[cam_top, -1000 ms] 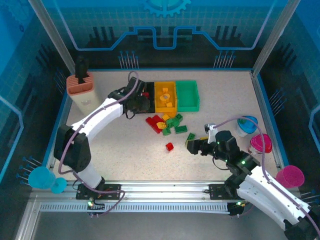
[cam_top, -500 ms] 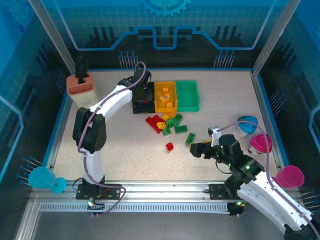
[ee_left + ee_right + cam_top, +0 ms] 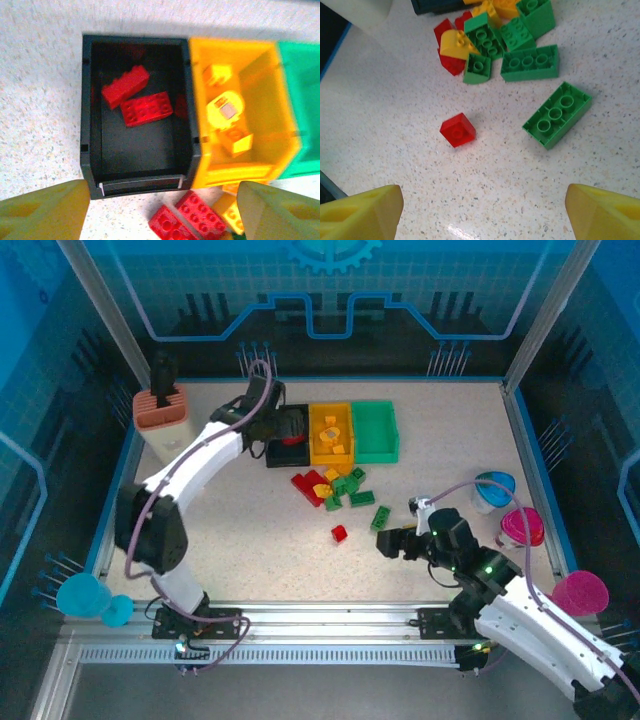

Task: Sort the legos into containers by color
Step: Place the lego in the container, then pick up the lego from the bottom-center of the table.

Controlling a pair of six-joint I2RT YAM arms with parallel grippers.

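Over the black bin, the left fingers stand spread wide with nothing between them; two red bricks lie inside it; the yellow-orange bin and green bin adjoin in a row; the right fingers gape empty above a small red cube and a long green brick on the tabletop; a mixed pile lies beyond.

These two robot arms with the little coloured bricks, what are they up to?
They are sorting toy bricks into bins by colour. The left gripper hangs open over the black bin, where two red bricks lie. The yellow bin beside it holds yellow pieces. The right gripper, also open and empty, hovers over a loose red cube and a long green brick. A mixed pile waits in front of the bins.
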